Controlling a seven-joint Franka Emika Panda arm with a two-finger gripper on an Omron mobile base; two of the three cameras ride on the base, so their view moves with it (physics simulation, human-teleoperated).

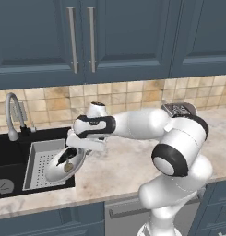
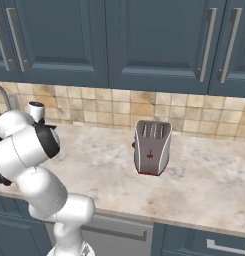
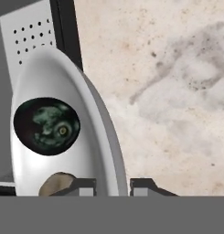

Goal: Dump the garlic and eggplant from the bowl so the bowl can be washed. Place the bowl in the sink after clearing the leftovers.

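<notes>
Clamped between the two dark fingertips at the bottom of the hand view is the thin rim of the bowl (image 3: pixel 63 137), so the gripper (image 3: pixel 112 185) is held narrow on it. From the left base view the bowl (image 1: pixel 64 164) is seen tilted, over the grey perforated tray (image 1: pixel 38 163) at the edge of the black sink (image 1: pixel 8 159), beside the mottled stone counter (image 1: pixel 128 161). Inside the shiny, smooth metal, the dark eggplant (image 3: pixel 46 125) and the tan, roundish garlic (image 3: pixel 56 184) are lodged; the garlic lies nearer the fingers. A steeper tip looks needed for dumping.
</notes>
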